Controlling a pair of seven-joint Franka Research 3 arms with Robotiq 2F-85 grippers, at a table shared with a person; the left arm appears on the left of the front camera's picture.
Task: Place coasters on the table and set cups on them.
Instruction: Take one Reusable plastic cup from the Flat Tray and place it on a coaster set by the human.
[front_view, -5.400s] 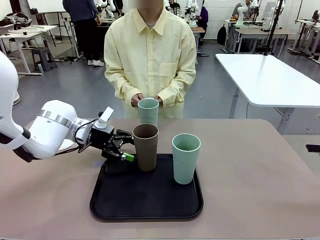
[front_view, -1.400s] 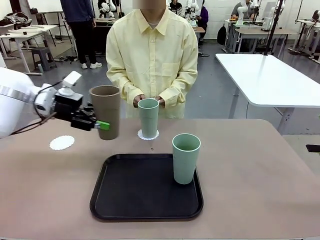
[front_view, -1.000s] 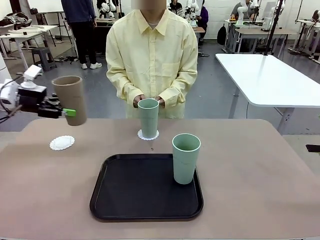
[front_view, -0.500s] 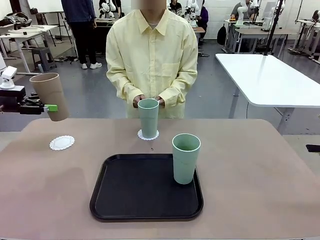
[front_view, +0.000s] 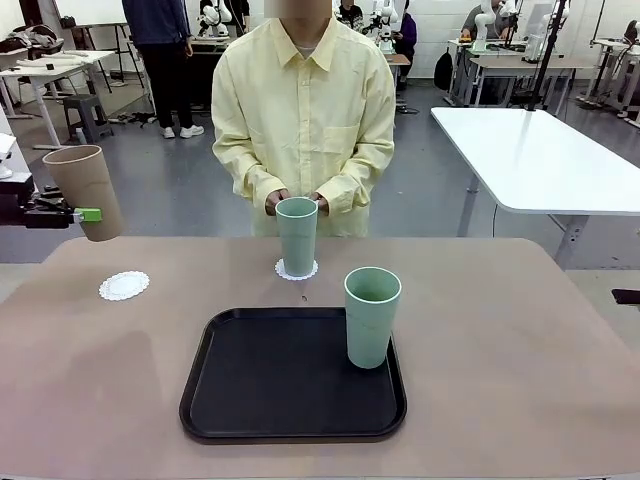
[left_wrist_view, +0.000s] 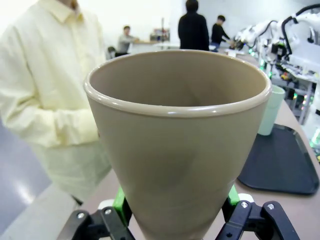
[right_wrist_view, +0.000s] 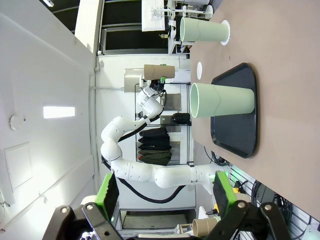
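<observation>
My left gripper is shut on the brown cup and holds it tilted in the air at the far left, above and behind an empty coaster. In the left wrist view the brown cup sits between my green pads. One mint cup stands on a coaster in front of the person's hands. The other mint cup stands on the black tray. My right gripper is open with nothing between its fingers, off the table.
The person stands at the far edge behind the middle cup. The right wrist view is rolled sideways and shows the tray, both mint cups and the left arm with the brown cup. A white table stands at the back right.
My left gripper has carried the brown cup leftward and up, from the black tray to the picture's left edge. The mint cups, coasters and the person's hands have stayed put.
</observation>
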